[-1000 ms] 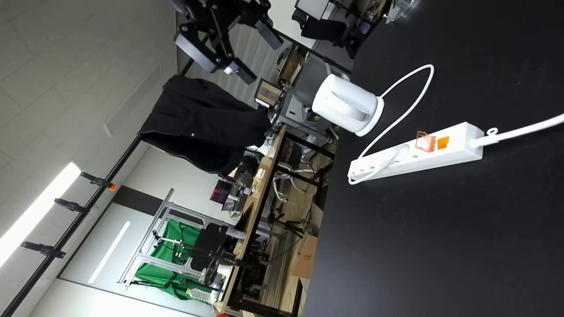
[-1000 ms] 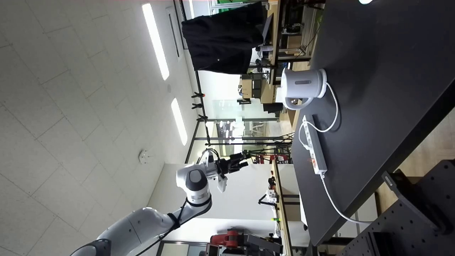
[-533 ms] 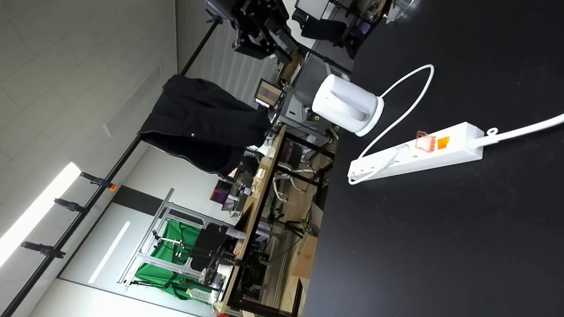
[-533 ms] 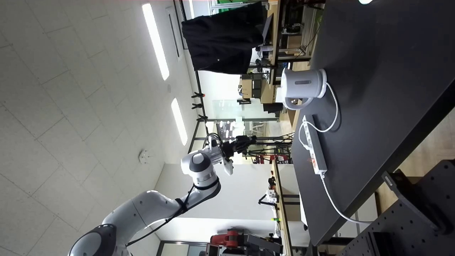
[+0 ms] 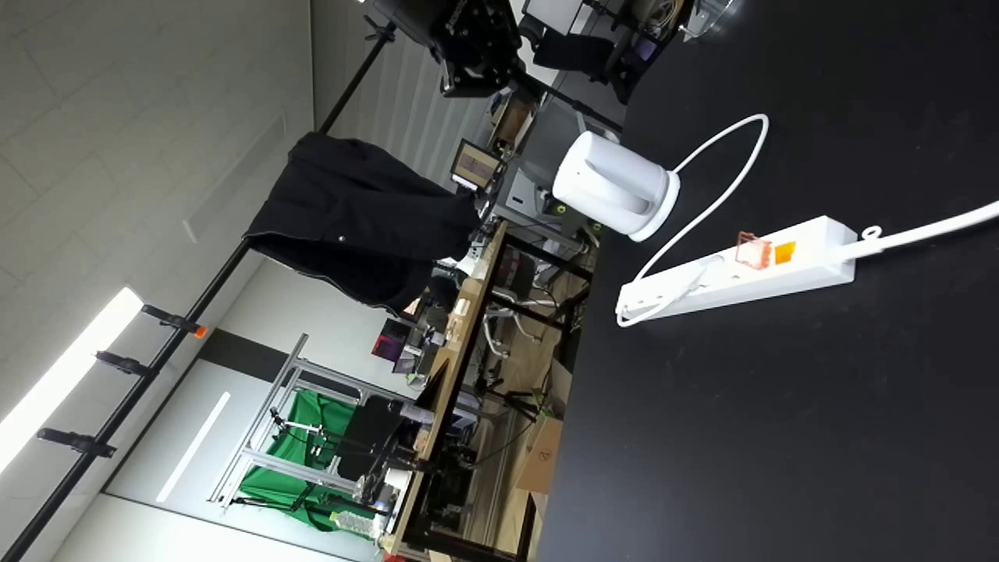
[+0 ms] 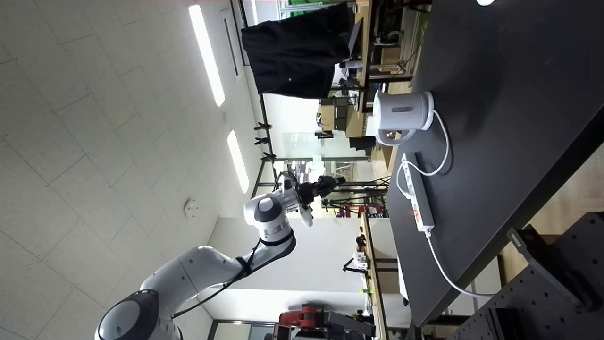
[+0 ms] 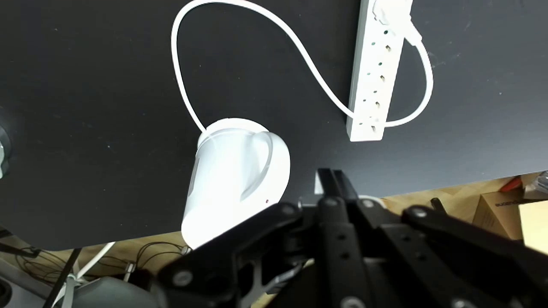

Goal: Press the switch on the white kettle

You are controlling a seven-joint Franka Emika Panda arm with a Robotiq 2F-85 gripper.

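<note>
White kettle: stood upright on the table, at 9 o'clock from the claw in the wrist view.
Claw: pressed together, held apart from the kettle in both exterior views.
Kettle cord: looped, plugged into the power strip.
Power strip: laid at 2 o'clock from the kettle, wrist view.

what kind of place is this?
Likely a robotics lab: there's a white jointed robot arm, a silver metal bar frame and a long tan wood-topped workbench.
</note>
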